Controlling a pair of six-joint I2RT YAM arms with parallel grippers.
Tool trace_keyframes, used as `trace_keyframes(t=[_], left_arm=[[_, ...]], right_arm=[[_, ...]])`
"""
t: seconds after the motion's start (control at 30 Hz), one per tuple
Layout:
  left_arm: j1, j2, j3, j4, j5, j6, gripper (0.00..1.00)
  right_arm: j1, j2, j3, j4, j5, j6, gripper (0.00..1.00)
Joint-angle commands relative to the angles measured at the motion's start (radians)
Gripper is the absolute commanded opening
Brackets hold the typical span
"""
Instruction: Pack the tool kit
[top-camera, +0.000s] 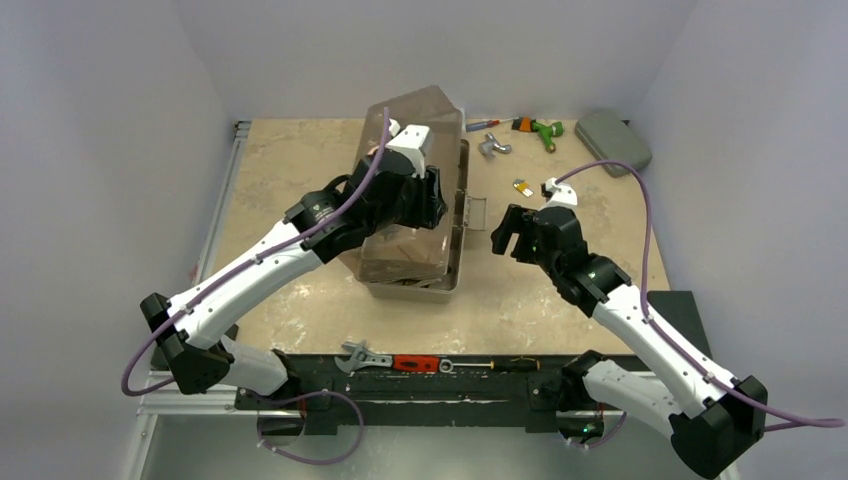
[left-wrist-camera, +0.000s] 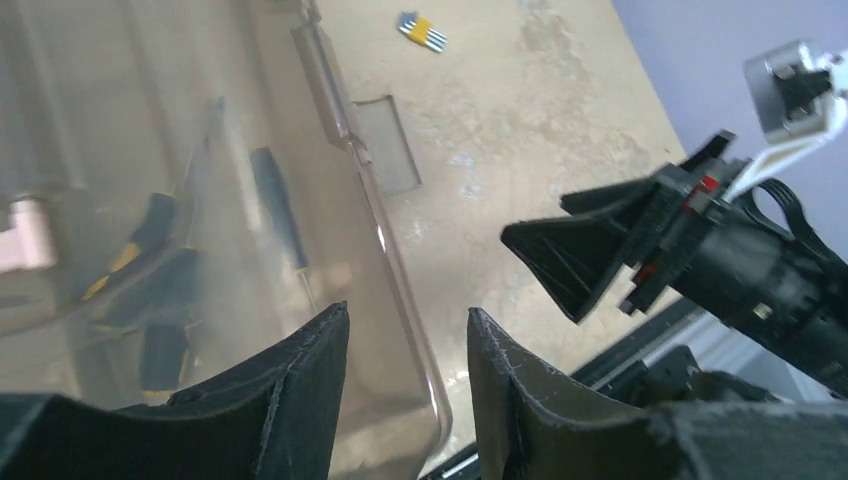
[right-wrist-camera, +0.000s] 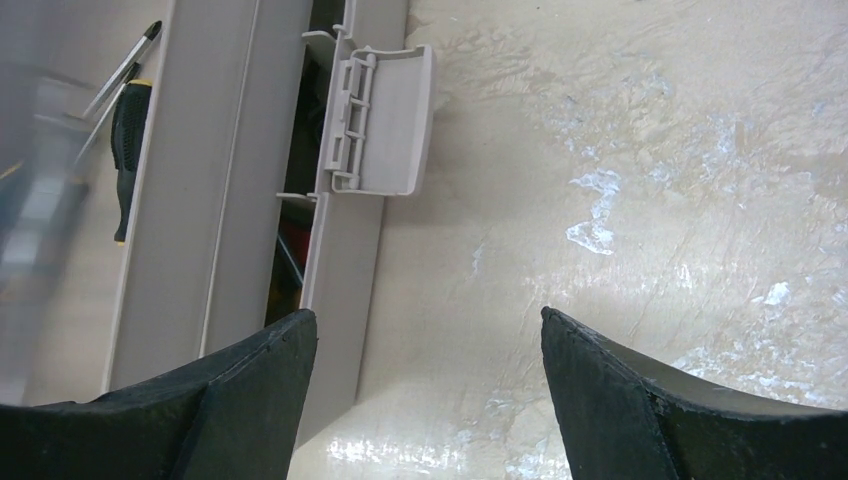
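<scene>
Top view: the toolbox (top-camera: 410, 272) sits mid-table (top-camera: 290, 160), with its smoky lid (top-camera: 432, 112) tilted up. The left gripper (top-camera: 436, 200) is at the lid's right rim, and the right gripper (top-camera: 503, 232) hangs just right of the box. A white mark (top-camera: 322, 212) on the left arm (top-camera: 250, 275) is too small to read.

Left wrist view: the fingers are narrowly parted with the lid rim between them (contact unclear).

Right wrist view: the fingers are spread wide above the table beside the open latch (right-wrist-camera: 385, 120). A black-handled screwdriver (right-wrist-camera: 126, 130) lies in the box.
</scene>
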Motion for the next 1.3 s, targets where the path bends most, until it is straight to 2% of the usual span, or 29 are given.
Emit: trace_keyframes(t=[0.0, 0.1, 0.17, 0.43, 0.53, 0.67, 0.7, 0.93, 1.27], left_arm=[[0.030, -0.016, -0.024, 0.020, 0.248, -0.033, 0.46], [0.051, -0.030, -0.023, 0.066, 0.401, -0.060, 0.46], [0.059, -0.045, -0.018, 0.083, 0.450, -0.070, 0.46], [0.135, -0.147, -0.003, -0.034, 0.391, -0.041, 0.51], [0.175, -0.199, -0.040, -0.080, 0.322, -0.041, 0.65], [0.254, -0.269, -0.138, -0.112, 0.268, -0.082, 0.95], [0.277, -0.281, -0.160, -0.105, 0.267, -0.094, 0.99], [0.424, -0.276, -0.243, -0.054, 0.380, -0.094, 1.00], [0.512, -0.227, -0.268, 0.026, 0.444, -0.070, 1.00]], right_arm=[[-0.008, -0.012, 0.007, 0.024, -0.014, -0.007, 0.80], [-0.011, -0.008, 0.002, 0.033, -0.023, -0.005, 0.80], [-0.013, -0.008, -0.005, 0.038, -0.026, 0.001, 0.80], [-0.049, 0.002, -0.020, 0.078, -0.085, 0.011, 0.80], [-0.089, 0.027, -0.023, 0.102, -0.138, 0.015, 0.80], [-0.195, 0.080, -0.049, 0.182, -0.282, 0.042, 0.80], [-0.225, 0.092, -0.062, 0.210, -0.326, 0.058, 0.80], [-0.407, 0.267, -0.157, 0.487, -0.597, 0.221, 0.69], [-0.438, 0.583, -0.178, 0.764, -0.693, 0.305, 0.58]])
